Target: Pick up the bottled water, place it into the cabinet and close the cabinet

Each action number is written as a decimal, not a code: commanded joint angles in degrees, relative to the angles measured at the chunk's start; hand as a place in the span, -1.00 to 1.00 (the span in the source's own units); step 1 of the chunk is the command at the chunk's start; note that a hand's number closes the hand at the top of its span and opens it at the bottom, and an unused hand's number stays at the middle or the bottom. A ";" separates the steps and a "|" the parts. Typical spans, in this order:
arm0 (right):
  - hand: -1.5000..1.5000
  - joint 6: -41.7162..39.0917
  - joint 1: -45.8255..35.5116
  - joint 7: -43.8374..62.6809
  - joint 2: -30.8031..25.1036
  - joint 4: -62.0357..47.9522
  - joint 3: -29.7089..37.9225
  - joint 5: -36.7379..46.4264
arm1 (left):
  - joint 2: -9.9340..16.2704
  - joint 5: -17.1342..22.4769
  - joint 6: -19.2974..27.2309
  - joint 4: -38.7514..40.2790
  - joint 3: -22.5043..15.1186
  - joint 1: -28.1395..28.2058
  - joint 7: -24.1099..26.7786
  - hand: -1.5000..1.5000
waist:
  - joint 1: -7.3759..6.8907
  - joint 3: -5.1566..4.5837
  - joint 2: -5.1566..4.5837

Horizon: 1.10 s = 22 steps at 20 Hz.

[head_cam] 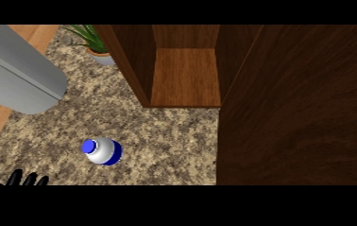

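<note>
- At the far left you see a large grey cylindrical body point(28, 78) standing upright on the bench point(174, 140). Its identity cannot be determined from this view; treat it as an obstruction on that side.
- At the lower left edge, note the left hand point(24, 179). Only the tips of its fingers point(15, 177) show, straight and spread, pointing up. It holds nothing and rests apart from the bottle.
- Behind, near the top left, a potted plant point(94, 43) stands just beside the cabinet's left wall. It plays no part in the task.
- Locate the bottled water point(103, 151): it stands upright on the speckled bench, blue cap toward you, left of centre, in front of the cabinet and to the left of its opening. Nothing touches it.
- Right of the bottle, the cabinet point(185, 76) stands open, with its wooden shelf exposed and nothing on it.
- At the right, the cabinet door point(289, 107) is swung out and fills that side of the view.
- The right hand is not visible.
- Progress: no step appears complete. Grasping, placing and closing the door all remain.
</note>
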<state>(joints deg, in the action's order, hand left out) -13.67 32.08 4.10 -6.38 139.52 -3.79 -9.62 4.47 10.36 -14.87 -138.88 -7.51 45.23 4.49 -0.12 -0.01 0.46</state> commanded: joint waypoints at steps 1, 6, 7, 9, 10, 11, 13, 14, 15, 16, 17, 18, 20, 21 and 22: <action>-1.00 -0.51 4.26 0.36 1.23 6.23 -1.15 -2.22 | -0.37 5.02 -1.78 -7.91 -0.95 5.75 0.27 -1.00 | -0.14 0.01 -0.01; -1.00 -3.49 12.61 -3.32 1.25 10.95 -2.68 -2.26 | -0.03 3.74 -2.66 -4.00 1.77 4.42 2.96 -1.00 | 0.81 -0.01 0.01; -1.00 -3.86 12.63 -3.12 0.29 10.62 -0.62 -4.12 | -2.66 -0.20 -1.21 -2.11 -1.12 3.70 4.71 -1.00 | 0.67 0.01 -0.05; -1.00 -3.67 13.27 -1.29 0.10 12.77 -1.16 -5.06 | -2.35 0.88 -0.20 -4.76 -1.56 3.35 0.85 -1.00 | 0.76 0.01 -0.20; -1.00 -5.62 15.67 -7.85 1.50 9.58 -2.95 -0.36 | -0.96 2.49 -1.45 -1.64 1.04 2.34 1.30 -1.00 | 1.01 0.00 -0.11; -1.00 -4.71 15.53 -5.80 1.88 11.41 -5.04 0.24 | -1.96 0.77 -1.26 -0.49 0.63 2.49 3.22 -1.00 | 0.69 -0.02 -0.13; -1.00 -5.89 17.89 -8.13 1.14 11.61 -2.75 -0.70 | -0.43 3.24 -0.95 3.52 5.31 -1.44 1.47 -1.00 | 1.17 -0.03 -0.22; -1.00 -6.25 15.07 -7.38 0.12 9.86 -0.85 -3.56 | -2.68 -0.18 0.53 4.89 2.44 -3.14 2.31 -1.00 | 0.74 -0.01 -0.32; -1.00 -5.90 17.52 -7.59 0.52 11.80 -0.29 -4.49 | -2.45 -0.11 1.35 4.88 2.01 -3.34 -0.50 -1.00 | 1.12 0.00 -0.32; -1.00 -7.09 20.01 -6.87 -0.82 13.82 0.78 -6.62 | -2.40 2.14 1.13 3.51 2.54 -2.45 -1.07 -1.00 | 1.17 -0.01 -0.26; -1.00 -7.31 18.14 -9.31 0.39 10.14 -1.24 -2.87 | -2.25 3.14 0.47 10.90 5.85 -6.02 1.95 -1.00 | 1.04 -0.05 -0.31; -1.00 -7.47 20.27 -7.77 0.21 13.03 -2.58 -3.08 | -2.95 2.26 1.42 9.70 3.63 -7.02 0.01 -1.00 | 1.20 -0.04 -0.32; -1.00 -8.57 22.49 -11.63 0.48 11.09 -0.99 -3.33 | -1.47 6.26 -1.42 14.67 7.99 -7.03 3.20 -1.00 | 1.22 -0.07 -0.18; -1.00 -9.79 23.81 -12.05 -0.47 12.79 -0.36 -4.51 | -1.66 3.08 0.71 14.57 7.59 -9.61 1.46 -1.00 | 1.52 -0.04 -0.23; -1.00 -9.99 23.32 -12.09 -1.10 11.97 0.95 -5.26 | -1.66 4.51 -0.28 18.92 9.34 -10.68 3.76 -1.00 | 1.32 -0.06 -0.28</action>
<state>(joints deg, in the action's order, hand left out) -22.22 50.94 -10.03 -5.98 142.26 -5.10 -9.26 2.59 13.84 -14.68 -127.28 -1.33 38.44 6.13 1.09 -0.04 0.21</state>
